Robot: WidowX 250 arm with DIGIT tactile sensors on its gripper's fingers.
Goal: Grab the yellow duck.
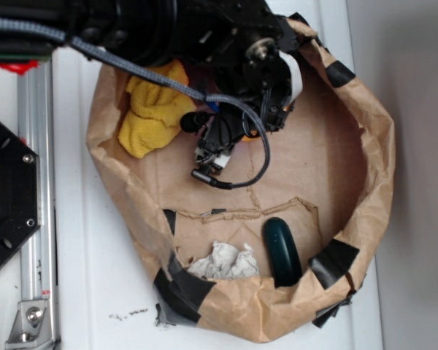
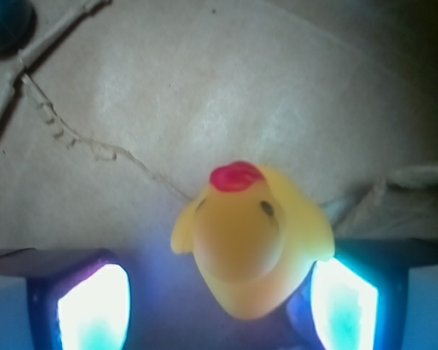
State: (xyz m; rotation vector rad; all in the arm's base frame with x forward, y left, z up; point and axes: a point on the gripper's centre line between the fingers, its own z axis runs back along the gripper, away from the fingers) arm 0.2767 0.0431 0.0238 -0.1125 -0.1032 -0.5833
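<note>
Gripper [image 2: 219,310] fingers [image 2: 95,306] stand on both sides of the yellow duck [image 2: 250,240]; the right one touches its body, the left one is apart from it, so the grasp is not closed. No writing can be read anywhere. Brown paper [image 1: 306,153] lies under the duck, free in front of its beak. Around it are the yellow cloth [image 1: 155,109], the dark green object [image 1: 282,251] and the crumpled white paper [image 1: 223,262], inside the raised paper rim [image 1: 379,160].

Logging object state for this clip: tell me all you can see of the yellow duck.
The yellow duck is small, glossy and rubbery-looking, with a rounded body, red-orange beak and a dark eye. In the wrist view it sits between the two lit jaws, on or just above the brown paper; the right jaw seems to touch it. In the exterior view the arm hides it almost entirely.
</note>
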